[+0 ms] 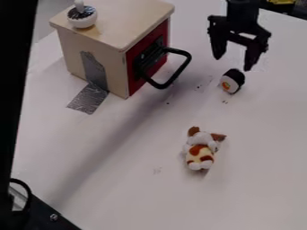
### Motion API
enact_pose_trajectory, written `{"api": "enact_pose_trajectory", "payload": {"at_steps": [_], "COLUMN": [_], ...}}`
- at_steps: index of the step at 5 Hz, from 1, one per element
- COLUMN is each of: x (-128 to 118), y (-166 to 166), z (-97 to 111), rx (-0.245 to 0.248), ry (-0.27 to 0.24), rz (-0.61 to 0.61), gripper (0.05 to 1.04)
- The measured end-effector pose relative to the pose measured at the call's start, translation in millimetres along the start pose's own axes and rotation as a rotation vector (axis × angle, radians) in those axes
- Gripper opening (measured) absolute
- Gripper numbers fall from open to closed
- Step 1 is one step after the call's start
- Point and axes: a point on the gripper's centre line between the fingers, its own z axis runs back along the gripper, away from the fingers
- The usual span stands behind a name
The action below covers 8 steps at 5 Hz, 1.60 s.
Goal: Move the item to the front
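At the far right of the table [138,188], your gripper [233,63] hangs with fingers wide, close to the sushi roll [233,81], probably your item. You seem to be lining up the grasp: center over it, lower, close, then bring it to the near side.

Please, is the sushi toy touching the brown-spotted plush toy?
Apart. The camera view shows a wide strip of white table between the sushi toy and the plush toy.

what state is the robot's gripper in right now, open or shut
Open: the gripper has its fingers spread apart, with nothing between them.
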Motion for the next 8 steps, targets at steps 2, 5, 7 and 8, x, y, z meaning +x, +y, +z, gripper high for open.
{"api": "enact_pose_trajectory", "payload": {"at_steps": [2,5,7,8], "x": [-7.3,-27.9,-118.5,-166.9], "y": [-9.1,8.1,43.5,75.3], "z": [-31.0,11.0,52.8,54.0], "rx": [0.011,0.006,-0.029,-0.016], "ry": [0.080,0.002,0.021,0.054], "rz": [0.016,0.043,0.087,0.093], "gripper": [0.955,0.501,0.500,0.500]}}
